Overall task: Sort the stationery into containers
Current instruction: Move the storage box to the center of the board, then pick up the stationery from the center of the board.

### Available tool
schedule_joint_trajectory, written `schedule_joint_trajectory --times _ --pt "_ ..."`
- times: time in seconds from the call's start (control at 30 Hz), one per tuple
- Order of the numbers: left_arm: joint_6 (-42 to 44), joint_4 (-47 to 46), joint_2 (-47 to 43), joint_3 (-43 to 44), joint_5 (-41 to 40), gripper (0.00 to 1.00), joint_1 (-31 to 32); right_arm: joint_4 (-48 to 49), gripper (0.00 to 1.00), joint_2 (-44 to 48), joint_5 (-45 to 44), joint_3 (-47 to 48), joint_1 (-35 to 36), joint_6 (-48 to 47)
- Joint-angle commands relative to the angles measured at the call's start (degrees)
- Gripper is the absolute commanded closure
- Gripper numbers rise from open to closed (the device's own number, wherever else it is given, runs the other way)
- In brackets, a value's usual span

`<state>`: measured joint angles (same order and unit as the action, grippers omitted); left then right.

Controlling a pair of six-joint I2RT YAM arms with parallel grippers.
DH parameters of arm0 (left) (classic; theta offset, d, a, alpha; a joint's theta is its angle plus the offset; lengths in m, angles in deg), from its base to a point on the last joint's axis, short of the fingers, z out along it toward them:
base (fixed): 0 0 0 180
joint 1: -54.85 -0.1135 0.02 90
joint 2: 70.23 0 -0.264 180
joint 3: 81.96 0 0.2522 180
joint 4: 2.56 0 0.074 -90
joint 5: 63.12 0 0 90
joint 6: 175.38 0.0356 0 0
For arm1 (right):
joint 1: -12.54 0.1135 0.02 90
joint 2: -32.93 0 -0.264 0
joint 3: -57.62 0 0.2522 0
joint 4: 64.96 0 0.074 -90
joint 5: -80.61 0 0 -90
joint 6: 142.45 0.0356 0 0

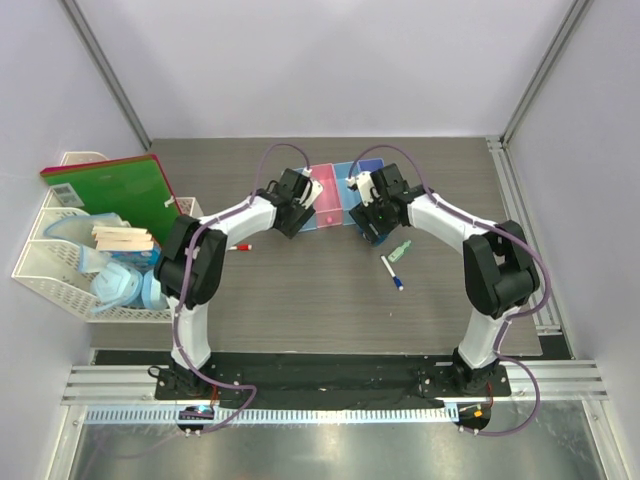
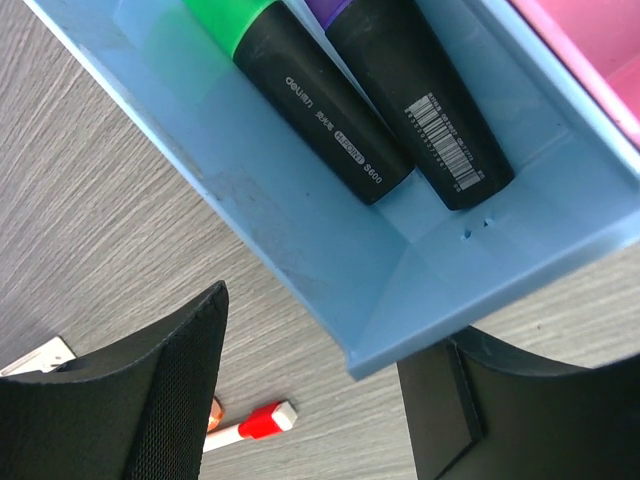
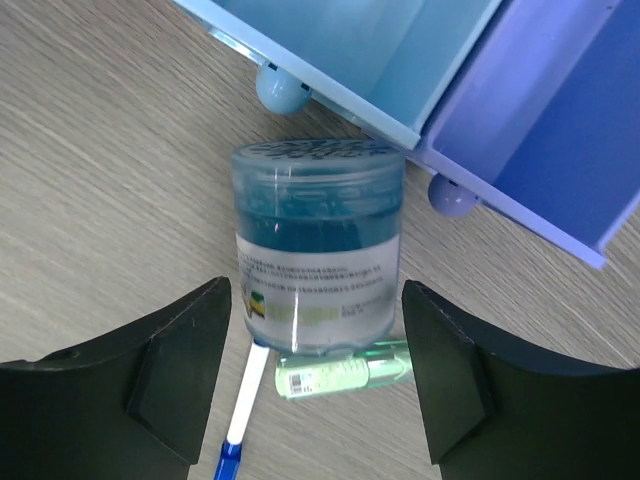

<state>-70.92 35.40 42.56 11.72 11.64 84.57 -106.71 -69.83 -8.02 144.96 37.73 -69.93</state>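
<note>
Right wrist view: right gripper [image 3: 315, 290] jaws wide, flanking round blue jar [image 3: 318, 250]. Recommend centred closure mid-label, avoiding green-white bottle [image 3: 345, 375] at 6 o'clock.

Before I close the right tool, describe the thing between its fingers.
Start at the row of bins; by the seam of the light blue bin and purple-blue bin, between the fingers of the open right tool, is the jar. It is round, clear blue with a white label, far fatter than the slim green-white bottle and blue-capped marker beside it.
</note>
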Motion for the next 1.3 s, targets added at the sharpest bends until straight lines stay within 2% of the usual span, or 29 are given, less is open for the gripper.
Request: schedule_joint_trajectory --times 0.0,0.2,0.33,0.43,0.57,0.6,0.7,0.8,0.97,1.07,1.23,1.27 --pt "0.7 -3.0 1.5 2.7 -2.5 0.34 -0.4 2.2 0.25 -2.6 0.0 1.8 0.4 -0.3" --pt "0.4 -4.1 1.8 2.8 -3.4 0.34 -0.7 2.8 0.28 -3.8 -0.2 1.0 0.4 0.2" --pt "-0.2 -4.3 -0.5 1.6 -2.0 0.34 -1.4 2.9 0.47 -3.0 -0.2 0.3 0.3 0.5" --pt "-0.3 -4.4 -2.3 0.7 -1.4 0.34 -1.4 3.2 0.45 -3.4 0.1 0.6 0.3 1.2" --pt "-0.3 -3.5 -4.7 -0.6 0.3 0.34 -1.5 3.5 0.62 -3.9 0.3 0.9 0.4 1.6" --pt "-0.3 -3.0 -5.5 -1.2 1.9 0.34 -1.5 3.4 0.72 -3.8 0.2 0.9 0.4 1.7" --pt "0.0 -0.8 -8.8 -2.5 5.4 0.34 -1.6 2.9 0.83 -1.7 1.3 -0.4 0.3 1.5" --pt "-0.1 3.1 -12.6 -3.0 12.9 0.33 -1.6 1.5 0.92 2.6 2.9 -2.3 0.8 -0.1" --pt "1.0 8.9 -16.9 -2.6 32.4 0.3 -2.1 0.2 0.95 11.2 4.3 -5.9 2.2 -4.7" --pt "2.7 13.1 -16.7 -0.3 41.9 0.3 -2.4 0.2 0.99 17.5 2.6 -8.4 4.2 -8.6" --pt "7.0 23.8 -13.1 6.4 56.1 0.3 -2.6 1.3 0.99 26.9 -2.9 -11.3 8.6 -13.3" --pt "8.3 26.3 -12.4 8.9 61.3 0.3 -2.6 1.6 0.99 28.0 -3.4 -11.9 8.9 -13.6"
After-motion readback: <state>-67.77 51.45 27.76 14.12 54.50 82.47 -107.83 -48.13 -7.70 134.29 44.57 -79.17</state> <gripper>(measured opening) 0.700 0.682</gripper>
